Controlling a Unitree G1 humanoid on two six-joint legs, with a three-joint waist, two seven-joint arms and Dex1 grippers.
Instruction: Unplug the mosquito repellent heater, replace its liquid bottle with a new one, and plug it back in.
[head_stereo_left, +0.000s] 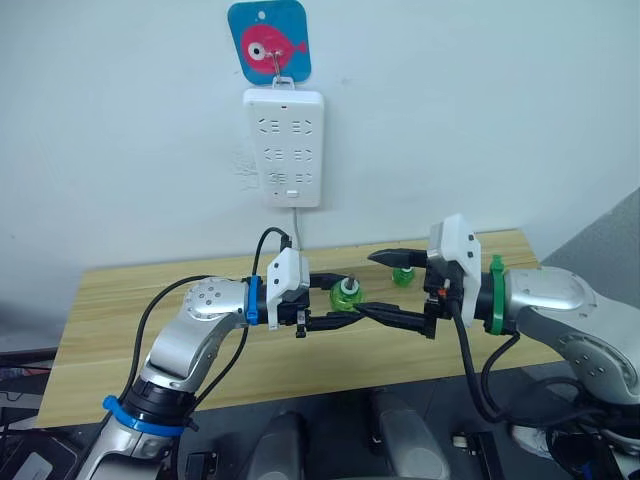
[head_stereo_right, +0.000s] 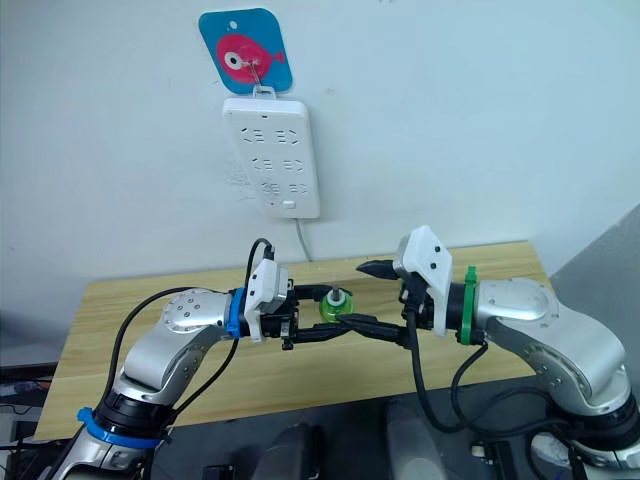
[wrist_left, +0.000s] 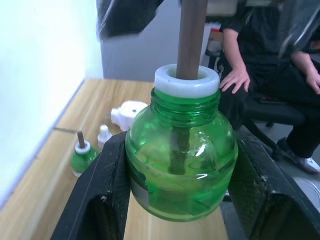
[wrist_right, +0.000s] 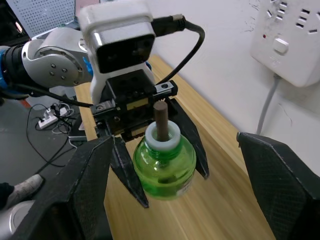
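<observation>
Green liquid bottle (wrist_left: 180, 165), translucent, with a white collar at its neck and a dark wick rising from it, with no cap on, is held upright in the air over the wooden tabletop (head_stereo_left: 110, 310). The left pincer (head_stereo_left: 340, 298) pinches it by the belly, one black finger pressed on each side. The right pincer (head_stereo_left: 366, 284) faces it from the opposite side with its two fingers spread wide, one above and one below the bottle; whether the lower finger touches the bottle cannot be told.

The mosquito repellent heater (wrist_left: 127, 112), a small white rounded unit, lies on the tabletop well away from the wall. Just beside it stands a small white cap (wrist_left: 103, 134), and next to that a second green bottle (wrist_left: 81, 156), also with a white collar and a dark wick, upright on the wood. In the head views this second bottle sits behind the right pincer. Which of the two bottles is the used one cannot be told.

A white power strip (head_stereo_left: 284, 147) hangs on the wall above the tabletop from a blue plaque with a pink fish (head_stereo_left: 268, 40), its cable running down behind the table. A person in dark clothes (wrist_left: 260, 75) sits on a chair beyond the far end of the tabletop.
</observation>
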